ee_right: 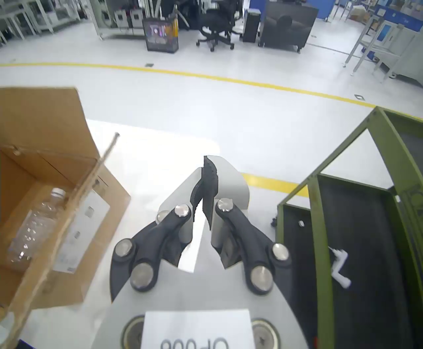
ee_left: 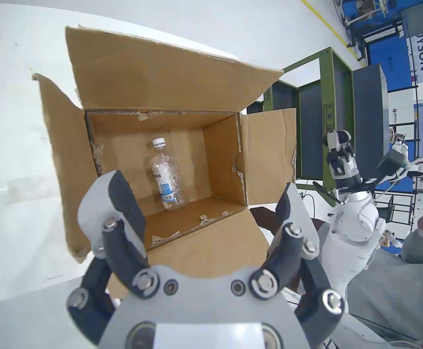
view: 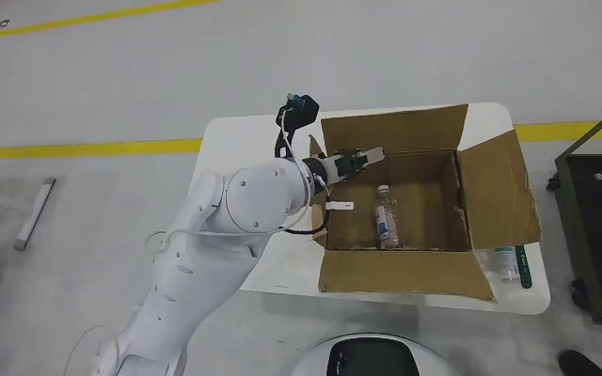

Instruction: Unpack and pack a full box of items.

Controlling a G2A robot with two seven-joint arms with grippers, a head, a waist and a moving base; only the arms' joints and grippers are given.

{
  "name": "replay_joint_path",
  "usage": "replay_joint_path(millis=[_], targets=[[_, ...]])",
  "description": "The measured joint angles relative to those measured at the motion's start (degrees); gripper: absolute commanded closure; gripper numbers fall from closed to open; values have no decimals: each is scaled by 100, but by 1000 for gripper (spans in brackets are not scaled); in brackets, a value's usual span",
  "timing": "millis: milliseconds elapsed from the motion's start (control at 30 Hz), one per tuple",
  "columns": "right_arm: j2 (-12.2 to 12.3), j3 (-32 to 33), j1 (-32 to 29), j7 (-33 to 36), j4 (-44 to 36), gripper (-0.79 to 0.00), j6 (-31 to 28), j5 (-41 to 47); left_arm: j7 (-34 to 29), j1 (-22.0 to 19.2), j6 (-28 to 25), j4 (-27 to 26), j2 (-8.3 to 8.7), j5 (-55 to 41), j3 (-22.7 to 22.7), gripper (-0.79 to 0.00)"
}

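Currently clear bottle (view: 384, 216) lying flat inside open cardboard box (view: 395, 132).

Green cart (view: 576, 226) is cut off at right edge; small items (view: 509, 264) beside the box (view: 404, 273) cannot be identified.

pale grey floor (view: 141, 56), yellow floor lines (view: 94, 148), white table (view: 235, 141), green metal cart (ee_right: 319, 238), black office chair (ee_right: 214, 24), blue partitions (ee_left: 386, 49)
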Motion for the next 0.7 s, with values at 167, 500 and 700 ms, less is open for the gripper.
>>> replay_joint_path(millis=[167, 500, 700], targets=[[2, 6, -6, 6, 5, 0, 21, -38, 1, 3, -4, -1, 1, 0, 0, -785], [23, -205, -350, 975, -216, 0, 27, -379, 1, 3, -4, -1, 0, -1, 0, -785], [67, -326, -614, 2532, -713, 0, -29, -472, 1, 3, -4, -1, 0, -1, 0, -785]])
